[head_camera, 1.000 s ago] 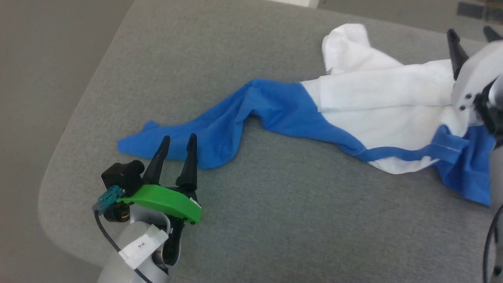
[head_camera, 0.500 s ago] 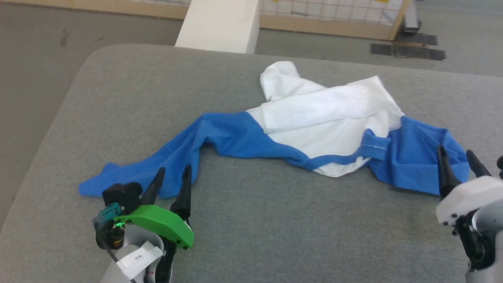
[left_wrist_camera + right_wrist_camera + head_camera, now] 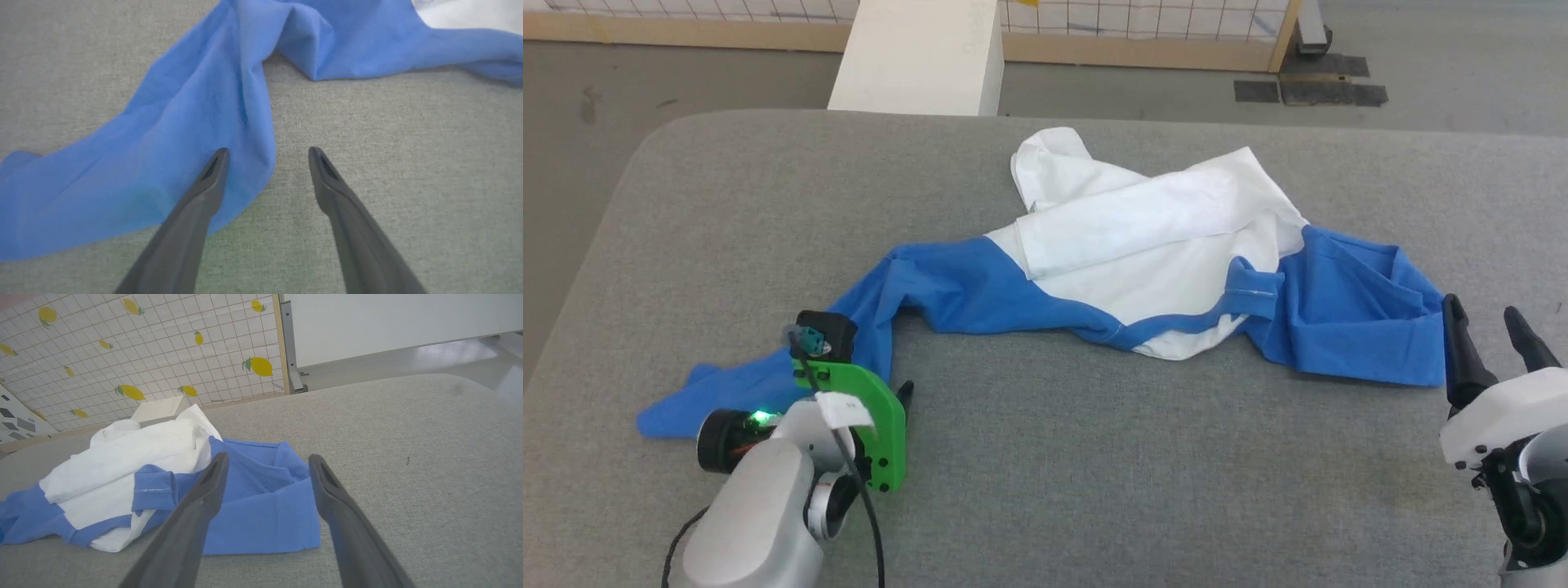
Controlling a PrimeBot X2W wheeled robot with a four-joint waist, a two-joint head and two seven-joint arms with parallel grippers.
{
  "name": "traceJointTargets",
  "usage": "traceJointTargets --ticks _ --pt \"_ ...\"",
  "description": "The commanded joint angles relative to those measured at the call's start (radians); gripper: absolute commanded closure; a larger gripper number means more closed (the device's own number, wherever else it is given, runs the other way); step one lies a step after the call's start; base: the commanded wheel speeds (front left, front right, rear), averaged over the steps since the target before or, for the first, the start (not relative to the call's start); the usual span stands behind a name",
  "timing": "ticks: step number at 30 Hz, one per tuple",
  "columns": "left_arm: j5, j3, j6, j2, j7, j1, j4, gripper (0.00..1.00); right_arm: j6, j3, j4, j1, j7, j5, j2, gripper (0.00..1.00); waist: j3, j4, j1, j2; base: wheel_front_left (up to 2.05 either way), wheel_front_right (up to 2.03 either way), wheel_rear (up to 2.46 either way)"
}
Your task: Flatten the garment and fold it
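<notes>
Left gripper (image 3: 267, 152): spread, straddling sleeve (image 3: 163, 143) edge, table (image 3: 1094, 474) 8 o'clock. Right gripper (image 3: 1480, 309): spread, empty, 4 o'clock. Garment (image 3: 1143, 245): crumpled mid-table. Advice: pinch sleeve hem low, draw toward 9 o'clock.

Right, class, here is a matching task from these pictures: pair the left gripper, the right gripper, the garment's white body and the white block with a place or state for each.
Things:
1. left gripper
2. right gripper
3. garment's white body
4. white block

Places or states:
a. crumpled, folded over itself in the middle of the table
b. open, at the edge of the stretched-out blue sleeve
c. beyond the table's far edge
d. open, near the bunched blue sleeve

Pairs: 1-b, 2-d, 3-a, 4-c.
</notes>
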Motion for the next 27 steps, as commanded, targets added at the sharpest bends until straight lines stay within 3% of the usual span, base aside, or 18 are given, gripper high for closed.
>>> traceJointTargets --ticks 1,4,5,6,7,12,17,27 --pt "0.009 -0.013 0.005 0.006 0.028 -0.018 0.022 0.0 -0.001 0.003 -0.002 0.003 -0.003 0.01 0.002 0.0 0.018 -0.007 0.0001 0.0058 0.0 0.0 0.0" --pt "0.005 -0.031 -0.001 0.003 0.085 -0.033 0.064 0.0 -0.001 0.002 0.0 0.002 -0.005 0.012 0.002 0.0 0.033 -0.011 0.0001 0.0058 0.0 0.0 0.0" --pt "0.001 -0.029 0.0 -0.001 0.087 -0.038 0.072 0.23 -0.001 0.001 0.0 0.001 -0.007 0.012 0.002 0.0 0.037 -0.011 0.0001 0.0058 0.0 0.0 0.0" --pt "-0.005 -0.022 0.006 -0.004 0.08 -0.04 0.076 0.67 -0.001 0.0 0.001 0.0 -0.009 0.012 0.002 0.0 0.039 -0.011 0.0001 0.0058 0.0 0.0 0.0" --pt "-0.009 -0.016 0.012 -0.006 0.074 -0.041 0.083 1.0 -0.001 -0.001 0.002 0.0 -0.011 0.011 0.002 0.0 0.04 -0.011 0.0001 0.0058 0.0 0.0 0.0" --pt "-0.042 0.021 0.025 0.006 0.065 -0.032 0.09 1.0 -0.001 -0.014 0.011 0.005 -0.016 0.007 0.002 0.0 0.033 0.006 0.0001 0.0058 0.0 0.0 0.0" --pt "-0.076 0.086 0.049 0.076 0.085 -0.017 0.01 1.0 -0.001 -0.022 0.041 0.017 -0.026 0.008 0.002 0.0 0.01 0.041 0.0001 0.0058 0.0 0.0 0.0" --pt "-0.104 0.255 0.177 0.22 0.113 0.027 -0.214 1.0 -0.001 -0.022 0.088 0.023 -0.041 0.009 0.002 0.0 -0.01 0.087 0.0001 0.0058 0.0 0.0 0.0"
